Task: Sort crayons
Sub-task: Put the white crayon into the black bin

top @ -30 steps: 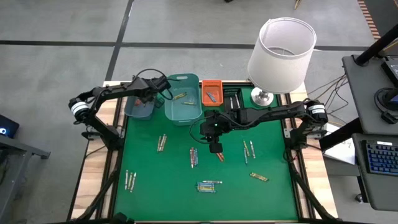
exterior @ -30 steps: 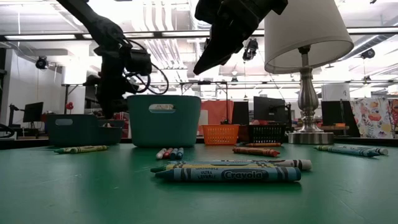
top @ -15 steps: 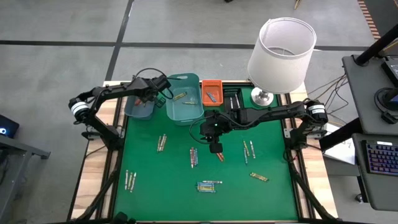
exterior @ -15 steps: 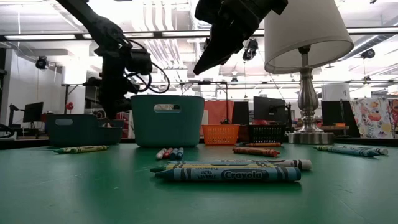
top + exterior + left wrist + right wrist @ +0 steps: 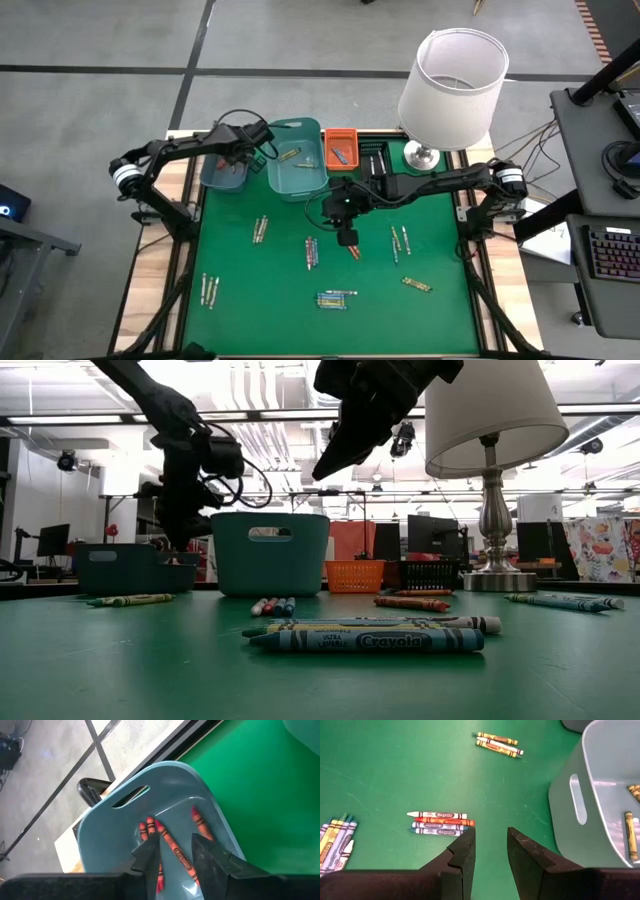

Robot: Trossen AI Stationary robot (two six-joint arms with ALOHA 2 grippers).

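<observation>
Green worktop in a lab hall: crayon sorting in progress.
An orange-red crayon is lying lengthwise between the parted fingers of the left tool, inside the small bin, pointing from wall to wall; whether it is gripped cannot be told. The right tool is hovering open and empty above a crayon group lying crosswise on the worktop. Risk: descending here is likely to pinch several touching crayons together.
</observation>
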